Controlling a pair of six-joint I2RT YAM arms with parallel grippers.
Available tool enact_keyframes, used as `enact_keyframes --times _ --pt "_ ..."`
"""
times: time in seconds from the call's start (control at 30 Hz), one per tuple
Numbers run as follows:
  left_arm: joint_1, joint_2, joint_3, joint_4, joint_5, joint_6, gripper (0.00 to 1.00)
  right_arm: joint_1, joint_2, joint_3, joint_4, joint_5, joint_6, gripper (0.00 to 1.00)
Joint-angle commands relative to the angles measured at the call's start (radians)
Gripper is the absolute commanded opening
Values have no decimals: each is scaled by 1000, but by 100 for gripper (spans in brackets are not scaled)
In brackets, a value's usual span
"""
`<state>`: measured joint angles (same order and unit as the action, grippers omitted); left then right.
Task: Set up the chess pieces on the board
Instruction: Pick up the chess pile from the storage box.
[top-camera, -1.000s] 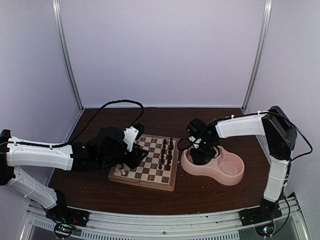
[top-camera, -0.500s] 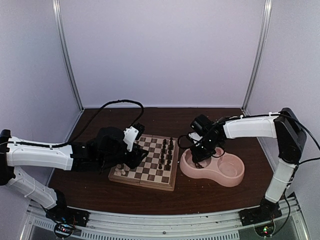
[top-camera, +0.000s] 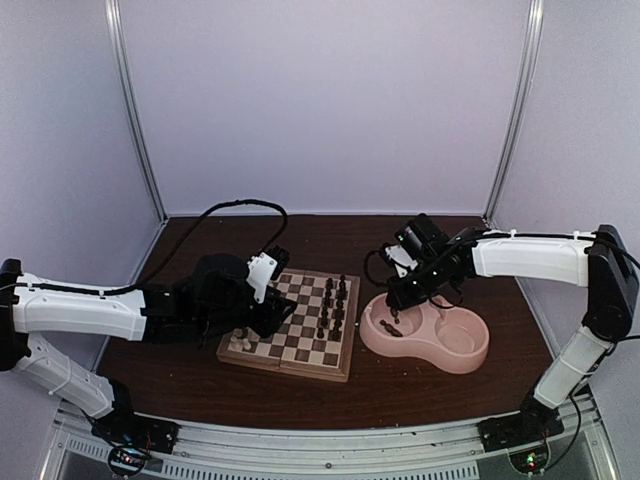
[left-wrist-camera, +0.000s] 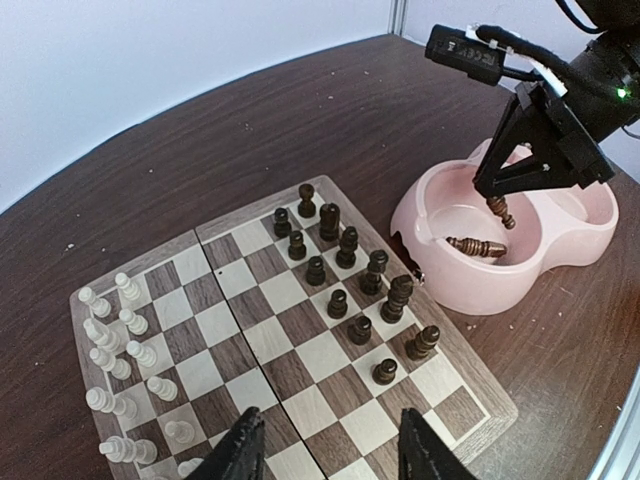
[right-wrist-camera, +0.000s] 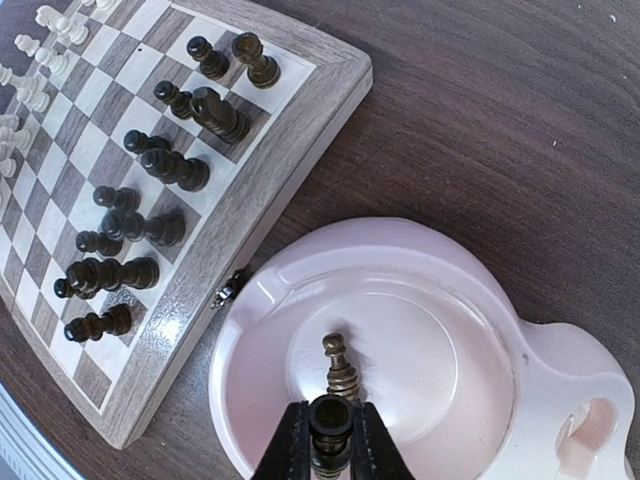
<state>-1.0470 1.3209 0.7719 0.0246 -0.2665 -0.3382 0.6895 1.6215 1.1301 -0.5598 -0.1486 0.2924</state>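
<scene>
The board lies in front of my left arm. Cream chess pieces stand along its left side and dark chess pieces in two rows on its right side. My left gripper hovers open over the board's near squares with nothing between its fingers. My right gripper is shut on a dark brown piece, held upright just above the left basin of the pink double bowl. A second dark piece lies flat on that basin's floor. From the left wrist view the held piece hangs below the right gripper.
The pink double bowl sits right of the board, almost touching its rim. A small metal clasp juts from the board's edge toward the bowl. Brown tabletop surrounds both, with white walls behind.
My right gripper closed on a dark piece in the bowl's left basin and lifted it, the arm folding back and rising. The left arm has not moved.
</scene>
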Motion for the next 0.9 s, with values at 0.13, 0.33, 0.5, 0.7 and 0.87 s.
enact_keyframes --times 0.13,0.33,0.5,0.7,0.87 --pt "6 -12 6 17 16 10 46 1 -86 -70 90 58 6 8" --pt "5 -20 -12 68 146 18 48 2 -210 -168 225 36 29 9" --pt "4 -50 -62 169 256 33 49 1 -302 -251 380 -114 84 8" --pt "3 -92 -134 288 338 72 50 1 -324 -317 597 -283 205 7" --pt "-8 -93 -147 328 345 86 50 19 -316 -339 752 -329 311 1"
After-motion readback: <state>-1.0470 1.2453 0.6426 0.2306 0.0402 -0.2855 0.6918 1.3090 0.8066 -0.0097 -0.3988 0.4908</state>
